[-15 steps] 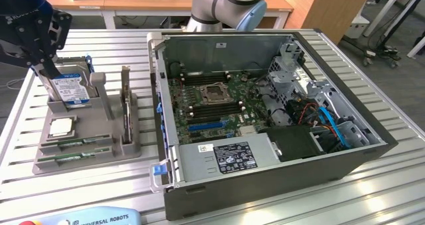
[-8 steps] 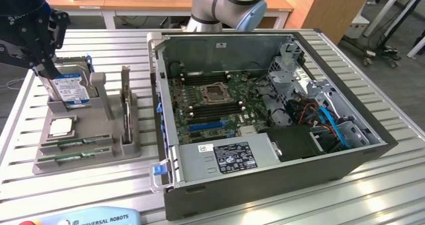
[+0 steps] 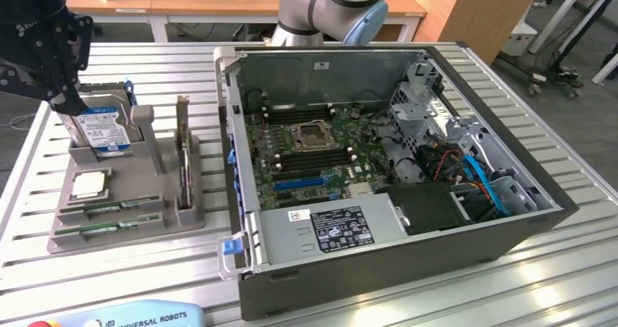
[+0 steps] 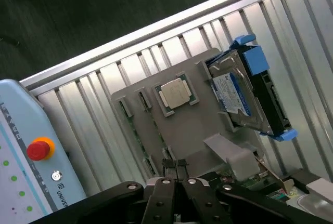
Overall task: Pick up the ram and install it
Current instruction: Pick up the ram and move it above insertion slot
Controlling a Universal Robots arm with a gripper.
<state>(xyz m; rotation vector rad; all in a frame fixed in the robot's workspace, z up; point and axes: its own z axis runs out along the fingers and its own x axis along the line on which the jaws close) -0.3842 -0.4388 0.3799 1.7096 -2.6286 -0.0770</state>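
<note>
A: On the grey holder [image 3: 135,179], at the exterior view's left of the open computer case [image 3: 386,262], the ram [image 3: 108,210] stands on its long edge in a near slot. A second stick is just beside it.
B: Gripper?
A: The gripper [image 4: 176,171] is over the holder, fingers pressed together with nothing between them. In the exterior view it's cut off by the frame edge, tips near the hard drive [image 3: 101,128].
B: Ram from the wrist?
A: Hard to make out, edge-on and partly behind the fingers. The processor chip [image 4: 177,93] is plain. There's a thin board on edge [image 3: 181,153], can't tell what.
</note>
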